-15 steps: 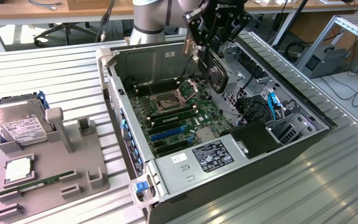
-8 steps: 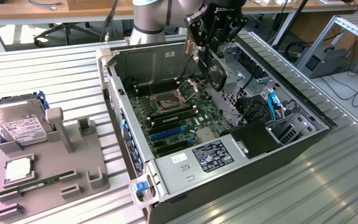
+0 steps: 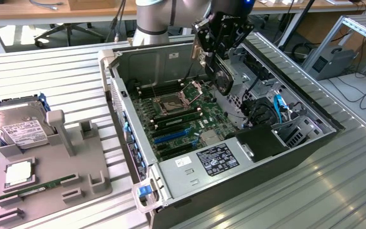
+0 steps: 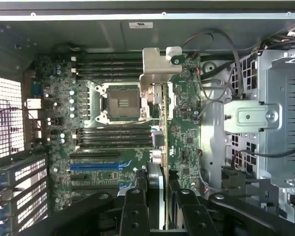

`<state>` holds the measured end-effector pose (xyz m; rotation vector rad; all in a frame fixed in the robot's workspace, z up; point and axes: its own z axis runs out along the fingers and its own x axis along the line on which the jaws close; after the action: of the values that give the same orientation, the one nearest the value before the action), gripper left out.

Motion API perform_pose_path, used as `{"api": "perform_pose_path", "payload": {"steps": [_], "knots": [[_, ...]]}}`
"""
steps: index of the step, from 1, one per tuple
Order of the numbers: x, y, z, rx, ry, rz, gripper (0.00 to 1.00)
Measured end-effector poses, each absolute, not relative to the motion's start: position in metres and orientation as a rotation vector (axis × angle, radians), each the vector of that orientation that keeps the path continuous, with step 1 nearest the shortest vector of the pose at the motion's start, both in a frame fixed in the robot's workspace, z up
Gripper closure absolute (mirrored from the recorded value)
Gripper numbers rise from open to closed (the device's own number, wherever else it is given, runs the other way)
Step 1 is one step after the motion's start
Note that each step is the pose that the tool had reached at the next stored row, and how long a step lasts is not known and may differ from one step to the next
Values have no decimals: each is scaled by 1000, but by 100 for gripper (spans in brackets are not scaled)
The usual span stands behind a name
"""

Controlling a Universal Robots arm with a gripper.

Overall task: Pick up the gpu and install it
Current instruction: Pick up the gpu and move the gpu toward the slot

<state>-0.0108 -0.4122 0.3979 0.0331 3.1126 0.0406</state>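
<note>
Transport step: the black two-fingered gripper [image 3: 220, 52], clamped on the black-shrouded, green-board gpu with silver bracket [image 3: 225, 78], hangs it edge-down over the open grey computer case [image 3: 151, 59], far side, the exterior view's right; seating likely demands alignment above the blue motherboard slot [image 3: 170, 137].

The black-shrouded, green-board gpu [image 3: 224, 80] with silver end bracket [image 4: 155, 69] hangs on edge, clamped in the hand [image 4: 160, 209], above the green motherboard [image 3: 186, 119].
</note>
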Motion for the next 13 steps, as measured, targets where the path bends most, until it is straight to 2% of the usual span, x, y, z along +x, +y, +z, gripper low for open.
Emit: {"api": "perform_pose_path", "payload": {"steps": [13], "knots": [[-9, -408, 391, 31, 3113, 40, 73]]}}
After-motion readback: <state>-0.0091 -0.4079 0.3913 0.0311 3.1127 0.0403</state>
